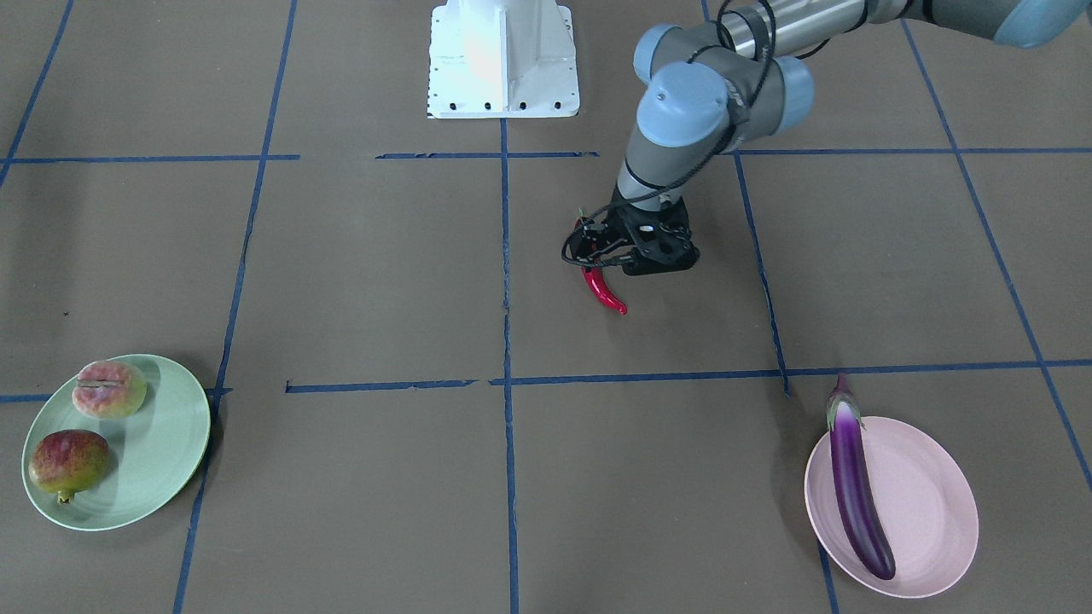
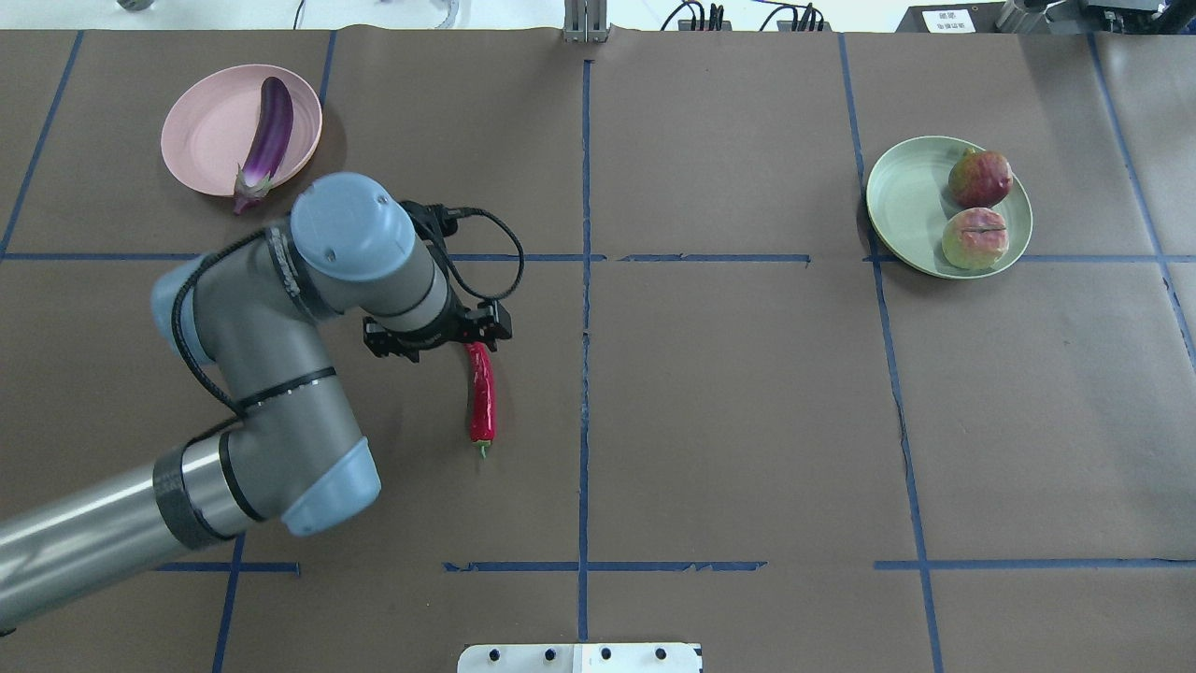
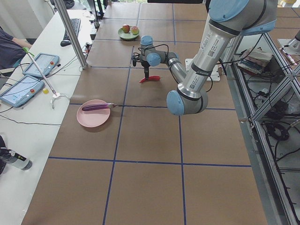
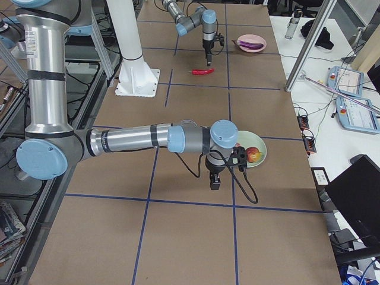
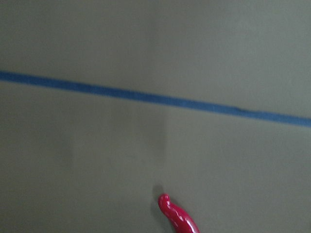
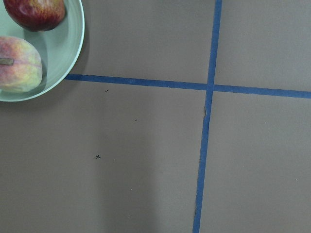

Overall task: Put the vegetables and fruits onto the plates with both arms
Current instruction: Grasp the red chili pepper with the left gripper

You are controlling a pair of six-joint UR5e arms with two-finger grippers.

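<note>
The red chili pepper (image 1: 607, 294) lies on the brown table near its middle, green stem toward the robot. It also shows in the overhead view (image 2: 481, 397) and at the bottom of the left wrist view (image 5: 177, 219). My left gripper (image 1: 601, 260) hovers just over it and looks open. The purple eggplant (image 1: 857, 486) lies on the pink plate (image 1: 934, 503). The pomegranate (image 1: 68, 463) and the peach (image 1: 109, 389) sit on the mint green plate (image 1: 166, 452). My right gripper (image 4: 215, 185) hangs over the table beside that plate; I cannot tell whether it is open or shut.
The white base block (image 1: 503, 60) stands at the robot's edge of the table. Blue tape lines (image 2: 585, 280) cross the brown table top. A metal post (image 3: 72, 33) and a desk with tablets (image 3: 28, 77) border the side beyond the pink plate.
</note>
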